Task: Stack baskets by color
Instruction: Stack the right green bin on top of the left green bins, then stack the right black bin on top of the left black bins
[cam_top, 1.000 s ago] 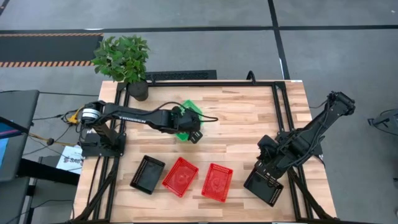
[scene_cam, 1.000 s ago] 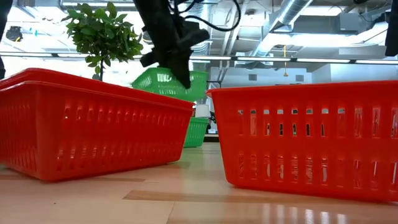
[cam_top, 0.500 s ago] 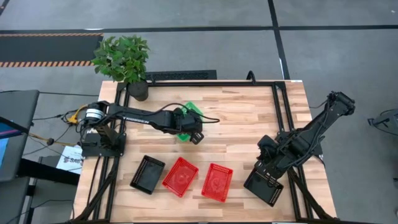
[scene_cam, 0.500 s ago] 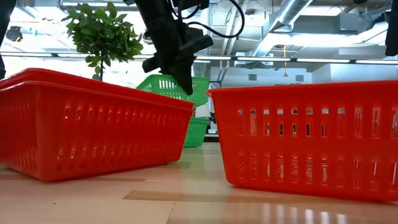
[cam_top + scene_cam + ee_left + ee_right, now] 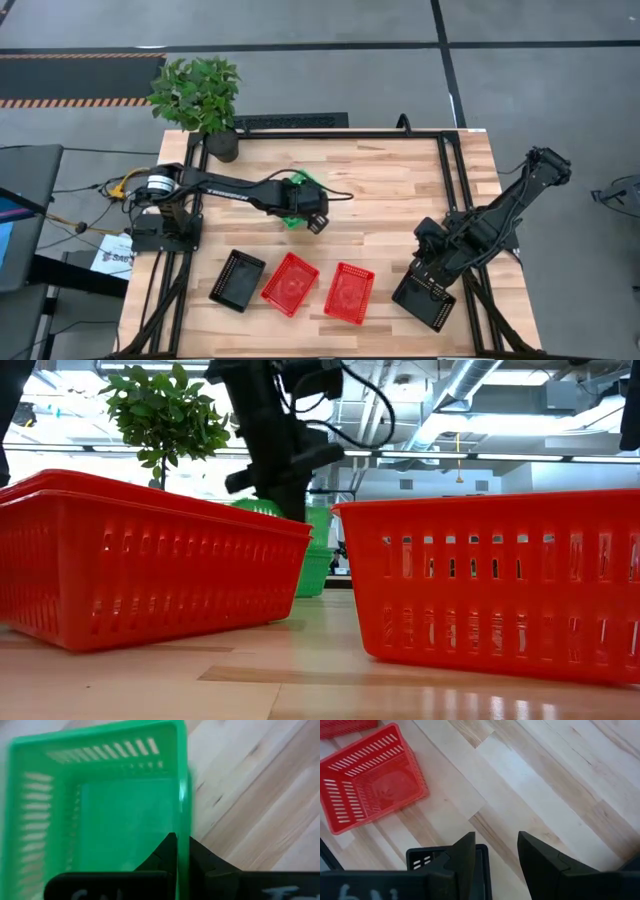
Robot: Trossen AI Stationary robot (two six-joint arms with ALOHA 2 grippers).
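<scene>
My left gripper (image 5: 182, 842) is shut on a green basket (image 5: 100, 810) over the table's middle (image 5: 298, 190). In the low view this basket (image 5: 262, 508) sits low over a second green basket (image 5: 318, 570) that stands on the wood. Whether the two touch I cannot tell. Near the front edge stand a black basket (image 5: 237, 280) and two red baskets (image 5: 290, 283) (image 5: 349, 293). My right gripper (image 5: 495, 845) is open at the front right, above another black basket (image 5: 425, 300). My left gripper pinches the green basket's side wall at its rim (image 5: 183, 815), one finger inside the basket and one outside. The fingers slant down from the table's left side. The basket hangs nearly level, open side up. Whether my right gripper touches the black basket's wall (image 5: 484, 857) I cannot tell.
A potted plant (image 5: 200, 95) stands at the far left corner. Bare wood lies between the green baskets and the right arm. In the low view the two red baskets (image 5: 150, 560) (image 5: 490, 580) fill the foreground.
My left gripper has gone down, still shut on the green basket. The basket has sunk from well above the second green basket to just over it and has come closer to level.
</scene>
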